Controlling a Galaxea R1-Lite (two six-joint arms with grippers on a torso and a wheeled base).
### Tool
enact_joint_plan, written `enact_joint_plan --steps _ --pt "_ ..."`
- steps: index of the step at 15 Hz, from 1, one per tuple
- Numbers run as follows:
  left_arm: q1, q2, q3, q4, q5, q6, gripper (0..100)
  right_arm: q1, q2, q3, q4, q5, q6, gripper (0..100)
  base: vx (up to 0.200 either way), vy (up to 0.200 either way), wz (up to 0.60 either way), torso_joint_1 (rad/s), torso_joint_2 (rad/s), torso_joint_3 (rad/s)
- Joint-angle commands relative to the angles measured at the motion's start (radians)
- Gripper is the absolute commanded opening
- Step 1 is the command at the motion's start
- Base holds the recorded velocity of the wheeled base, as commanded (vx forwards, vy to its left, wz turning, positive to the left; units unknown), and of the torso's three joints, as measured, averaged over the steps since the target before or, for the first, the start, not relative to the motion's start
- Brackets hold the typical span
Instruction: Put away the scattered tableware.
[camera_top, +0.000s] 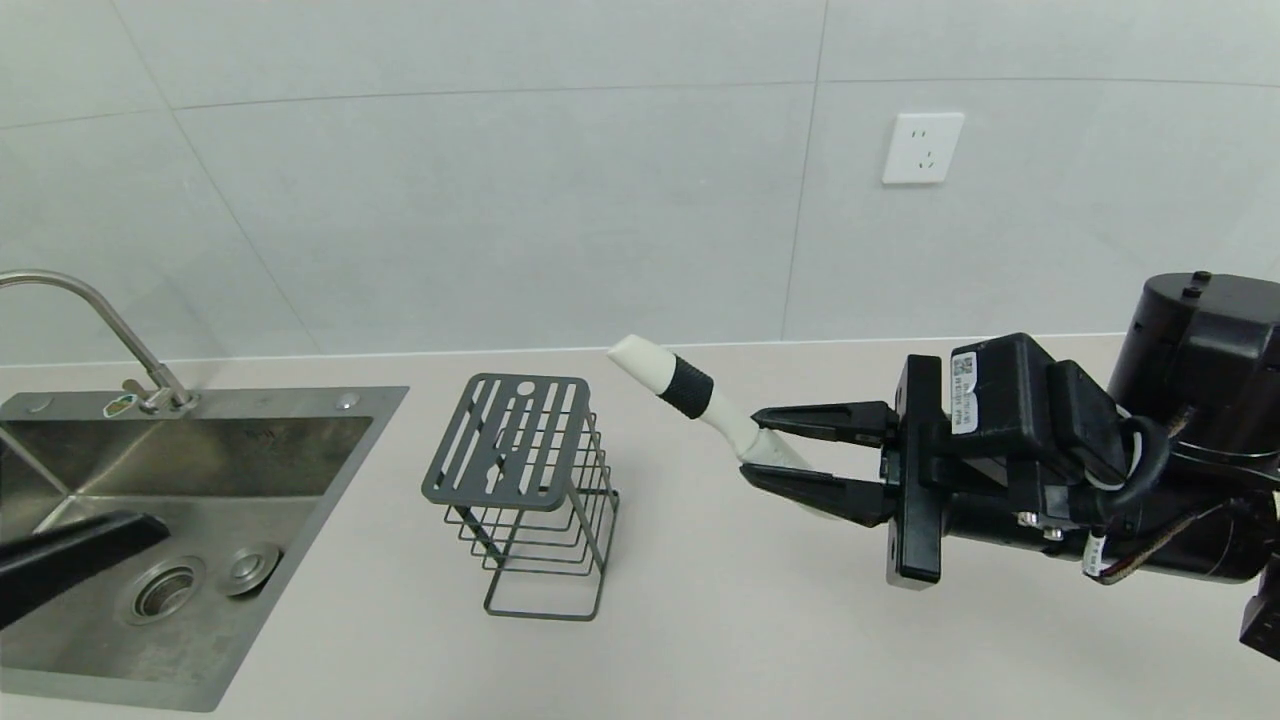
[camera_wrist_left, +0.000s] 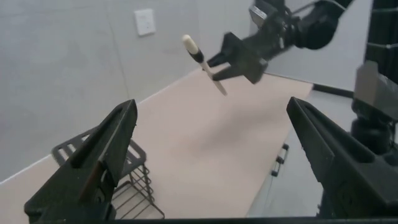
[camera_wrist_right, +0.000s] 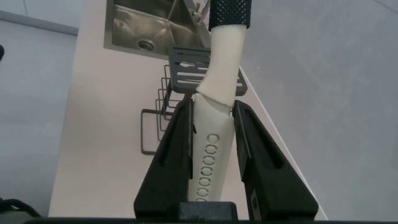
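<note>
White knife (camera_top: 688, 389) is held in the air above the countertop (camera_top: 750, 620), clamped at its perforated blade by the right gripper (camera_top: 768, 445). Its long axis is tilted, with the handle aimed up and toward the slotted wire rack (camera_top: 520, 440), which is set apart on the gripper's left. The sink (camera_top: 250, 402) is beyond the rack. The left gripper (camera_wrist_left: 211, 118) is spread open and empty over the sink. The path to the rack is judged free.

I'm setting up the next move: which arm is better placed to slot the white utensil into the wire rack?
Right, I'd say. The right gripper is shut on the white utensil, raised close beside the wire rack. The left gripper is open, empty, and off by the sink.
</note>
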Motion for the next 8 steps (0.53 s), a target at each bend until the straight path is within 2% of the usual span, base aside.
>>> enact_joint_plan --steps 1,2,3,6,8 --pt "-0.009 0.137 0.033 -0.103 -0.072 0.061 100 -0.001 0.0 0.002 -0.007 0.0 0.0 0 0.0 0.0 0.0 0.0 0.0 0.0" --pt "-0.019 0.192 0.05 -0.183 -0.118 0.086 100 -0.001 -0.001 0.001 -0.007 0.0 0.0 0 0.0 0.0 0.0 0.0 0.0 0.0" --pt "-0.038 0.264 0.071 -0.298 -0.153 0.092 100 -0.001 -0.004 0.001 -0.008 0.0 0.0 0 0.0 0.0 0.0 0.0 0.0 0.0" --pt "-0.045 0.414 0.13 -0.497 -0.156 0.09 100 0.0 -0.029 0.004 -0.013 0.0 0.0 0 0.0 0.0 0.0 0.0 0.0 0.0" --pt "-0.047 0.54 0.122 -0.612 -0.156 0.092 100 0.0 -0.04 0.004 -0.019 0.0 0.0 0 0.0 0.0 0.0 0.0 0.0 0.0"
